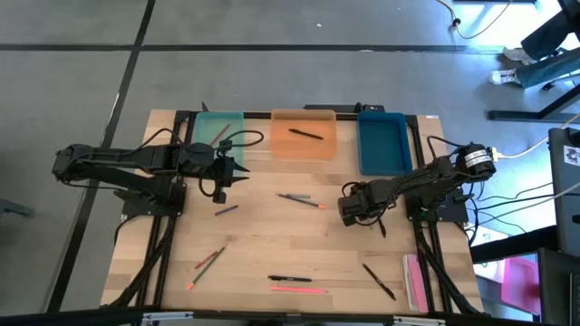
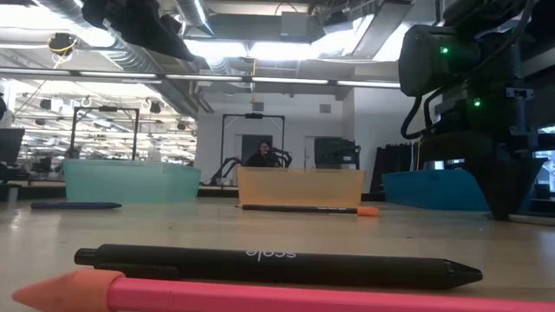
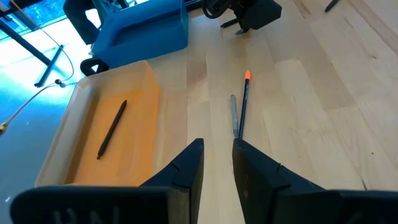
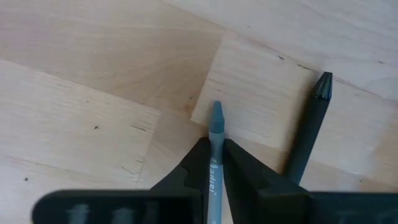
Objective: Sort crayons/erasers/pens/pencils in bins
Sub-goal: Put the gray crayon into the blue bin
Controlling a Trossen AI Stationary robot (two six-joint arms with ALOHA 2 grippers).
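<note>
The right gripper [image 4: 212, 163] sits low over the pale wooden table [image 1: 272, 244], right of centre in the high view, its 2 dark fingers clamped on a slim blue-grey crayon [image 4: 215, 149] whose tip points out past them. Just beside it on the wood lies a black pen [image 4: 307, 130].

The left gripper [image 3: 217, 163] hovers left of centre in the high view, just in front of the teal-green plastic tray [image 1: 217, 134]; its 2 dark fingers stand a little apart with nothing between them. Its wrist camera looks over the shallow orange plastic tray [image 3: 62, 149], where 1 black pen [image 3: 112, 129] lies on the floor of the bin, and past it to the blue plastic tray [image 3: 143, 31]. The 3 bins stand side by side along the top edge of the table in the high view.

Near the table's centre a grey stick [image 3: 234, 116] and a dark pencil with an orange end [image 3: 243, 102] lie close together, almost parallel. A short dark blue stick [image 1: 226, 210] lies below the left gripper in the high view. At lower left lie 2 thin pencils [image 1: 208, 261], side by side; at lower centre a black pen [image 1: 290, 279] rests just above a pink-red pencil [image 1: 299, 290]. At lower right a black pen [image 1: 379, 281] lies slanted, near a wide pink flat strip [image 1: 415, 281] at the table's edge.
</note>
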